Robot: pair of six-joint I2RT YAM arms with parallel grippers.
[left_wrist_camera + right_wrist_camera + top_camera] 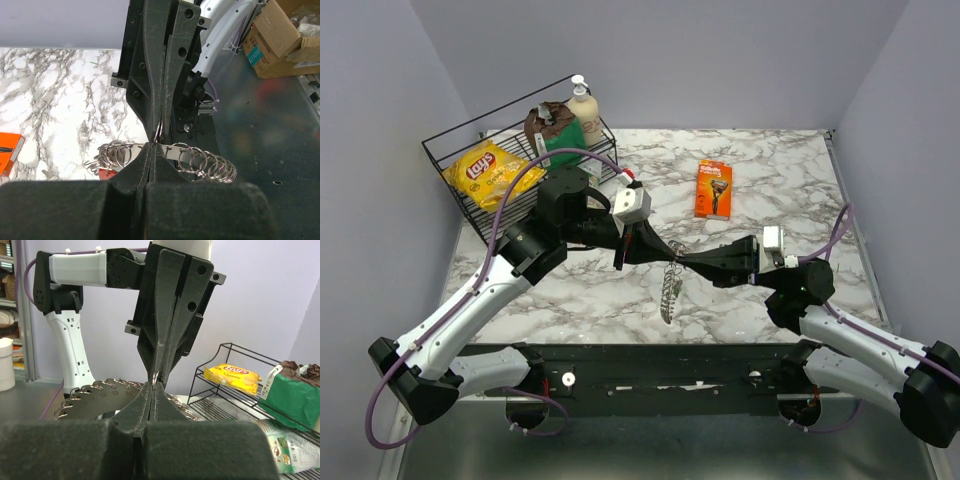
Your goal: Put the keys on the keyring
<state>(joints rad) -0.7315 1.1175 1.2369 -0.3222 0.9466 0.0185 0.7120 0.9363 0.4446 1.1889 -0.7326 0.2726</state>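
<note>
The keyring [668, 290] hangs above the marble table between my two grippers, a silver strip fanned with many small rings. My left gripper [660, 250] and right gripper [688, 262] meet tip to tip over it, both shut on its top edge. The left wrist view shows my left gripper [152, 146] pinching the keyring [200, 157], with the right gripper [160, 129] opposite. A red key head [107, 172] peeks out below the rings; other keys are hidden. From the right wrist view, my right gripper [154, 385] clamps the keyring [95, 392] and the left gripper [159, 371] points at it.
A black wire basket [450, 160] at the back left holds a yellow chips bag [483, 172], a green bag [560, 140] and a lotion bottle [584, 105]. An orange razor pack [713, 188] lies on the marble behind the grippers. Cardboard boxes [280, 40] stand off the table.
</note>
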